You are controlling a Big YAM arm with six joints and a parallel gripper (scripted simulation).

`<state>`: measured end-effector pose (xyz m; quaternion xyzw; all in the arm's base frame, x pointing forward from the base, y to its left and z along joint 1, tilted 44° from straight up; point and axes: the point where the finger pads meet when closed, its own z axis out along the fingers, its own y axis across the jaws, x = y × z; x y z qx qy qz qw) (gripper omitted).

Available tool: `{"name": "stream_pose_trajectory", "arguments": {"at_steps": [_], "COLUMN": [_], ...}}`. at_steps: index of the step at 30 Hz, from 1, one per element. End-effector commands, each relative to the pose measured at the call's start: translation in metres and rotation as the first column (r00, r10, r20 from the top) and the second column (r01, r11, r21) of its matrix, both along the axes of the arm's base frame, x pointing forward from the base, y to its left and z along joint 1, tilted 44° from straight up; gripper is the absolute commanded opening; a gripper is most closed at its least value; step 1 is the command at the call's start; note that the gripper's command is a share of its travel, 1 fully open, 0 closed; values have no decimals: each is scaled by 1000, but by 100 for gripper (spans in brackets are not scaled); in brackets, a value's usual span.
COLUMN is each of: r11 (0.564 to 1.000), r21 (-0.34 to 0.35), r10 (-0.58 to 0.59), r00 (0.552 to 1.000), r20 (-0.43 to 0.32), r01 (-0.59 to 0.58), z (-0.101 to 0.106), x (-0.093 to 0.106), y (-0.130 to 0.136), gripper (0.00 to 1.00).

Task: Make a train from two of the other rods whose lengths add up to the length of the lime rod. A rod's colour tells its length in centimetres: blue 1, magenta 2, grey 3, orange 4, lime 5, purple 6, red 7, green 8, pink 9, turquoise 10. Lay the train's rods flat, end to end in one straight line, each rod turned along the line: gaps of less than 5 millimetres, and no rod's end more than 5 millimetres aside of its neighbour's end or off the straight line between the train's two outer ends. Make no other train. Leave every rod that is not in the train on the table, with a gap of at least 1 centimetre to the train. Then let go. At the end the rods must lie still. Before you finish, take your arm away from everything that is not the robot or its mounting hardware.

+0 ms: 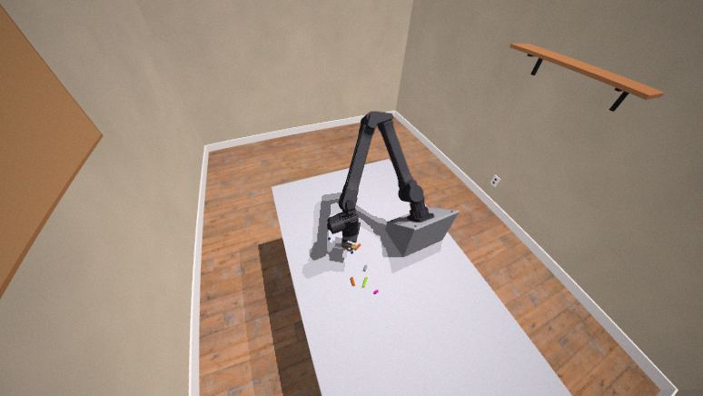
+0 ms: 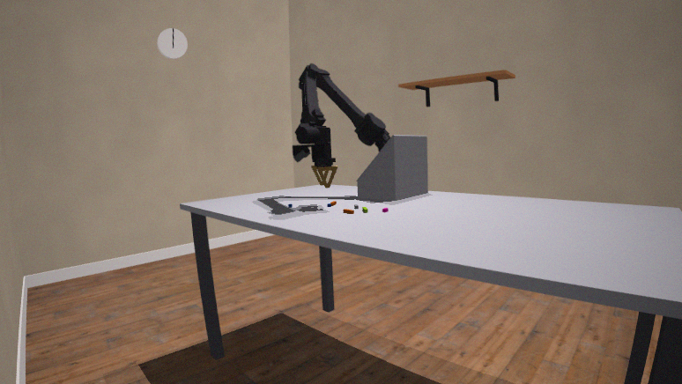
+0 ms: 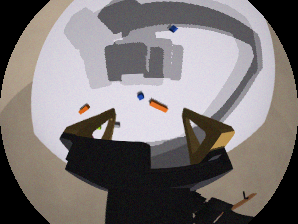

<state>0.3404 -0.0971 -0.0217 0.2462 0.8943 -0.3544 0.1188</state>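
My gripper (image 1: 350, 246) (image 2: 326, 186) (image 3: 148, 111) is open and empty, above the table. An orange rod (image 1: 358, 246) (image 2: 333, 203) (image 3: 158, 105) lies below it, with a blue rod (image 1: 351, 252) (image 2: 329, 204) (image 3: 140, 95) a small gap from its end. A second blue rod (image 1: 329, 238) (image 2: 290, 205) (image 3: 173, 29) lies apart. A second orange rod (image 1: 352, 281) (image 2: 348, 210) (image 3: 84, 109) lies beside the lime rod (image 1: 364, 282) (image 2: 365, 210) (image 3: 99, 127), which a finger mostly hides in the wrist view. A grey rod (image 1: 364, 268) (image 2: 356, 206) (image 3: 117, 124) and a magenta rod (image 1: 375, 292) (image 2: 385, 210) lie separately.
The arm's grey base block (image 1: 422, 235) (image 2: 410, 166) stands on the white table (image 1: 418, 334) (image 2: 524, 238). The arm's shadow falls around the blue rods. The table's long edge runs left of the rods in the top view.
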Motion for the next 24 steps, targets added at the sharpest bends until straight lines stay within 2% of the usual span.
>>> {"name": "stream_pose_trajectory", "arguments": {"at_steps": [1,6,7,10,11,14,15,17,18,19,20,24], "r11": [991,991,982,982,970,971,958,958,947,947,937,931], "r21": [0,0,3,2,8,9,15,14,22,21,28,29], "r10": [131,131,189,189,239,237,281,281,315,315,341,357], "r00": [989,988,973,975,955,954,933,936,914,915,897,889], "r20": [-74,-75,-130,-116,-178,-182,-223,-213,-256,-252,-283,-286], "r01": [-132,-132,-190,-190,-242,-239,-285,-285,-320,-320,-347,-365], "z": [-1,-1,-4,1,-6,-6,-8,-5,-9,-8,-11,-6], "x": [14,13,13,16,14,12,12,14,13,14,12,15], "y": [13,13,15,15,18,17,19,20,21,21,22,23], "gripper": [100,100,100,100,100,100,100,100,100,100,100,100]}}
